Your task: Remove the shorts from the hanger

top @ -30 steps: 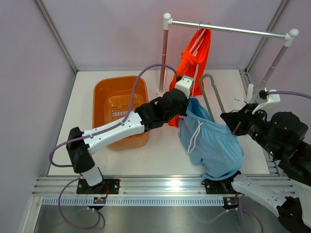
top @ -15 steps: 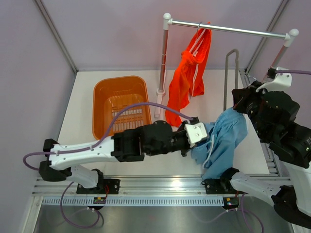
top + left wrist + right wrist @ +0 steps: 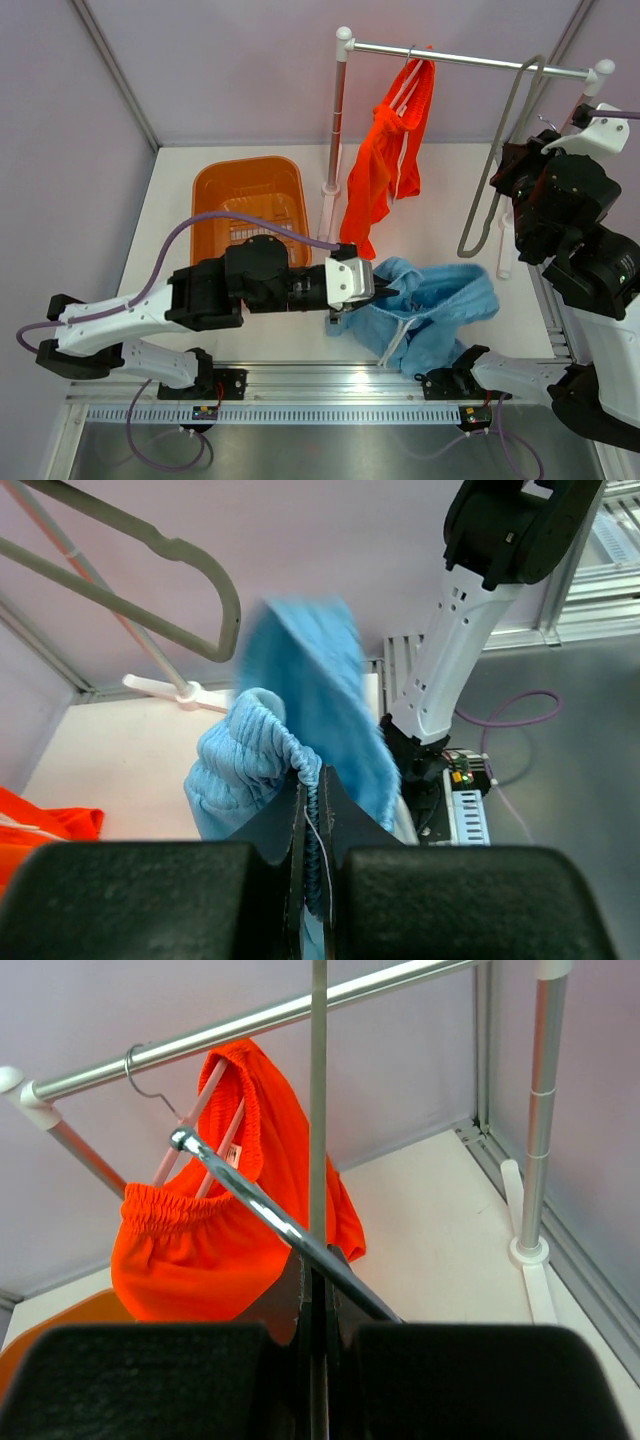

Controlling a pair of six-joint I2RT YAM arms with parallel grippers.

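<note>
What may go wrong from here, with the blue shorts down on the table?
1. The right gripper holds the grey hanger high beside the rail; a swing may knock the rail or the orange shorts.
2. The left gripper pinches only the waistband of the blue shorts, so the trailing cloth and white drawstring may snag on the right arm's base.

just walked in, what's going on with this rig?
Two arms are taking shorts off hangers. The left gripper is shut on the waistband of the blue shorts, which sag toward the table and are off the grey hanger. The right gripper holds that bare hanger up beside the rail. The orange shorts hang from the rail on their own hanger, not yet removed. An orange basket sits at left.
</note>
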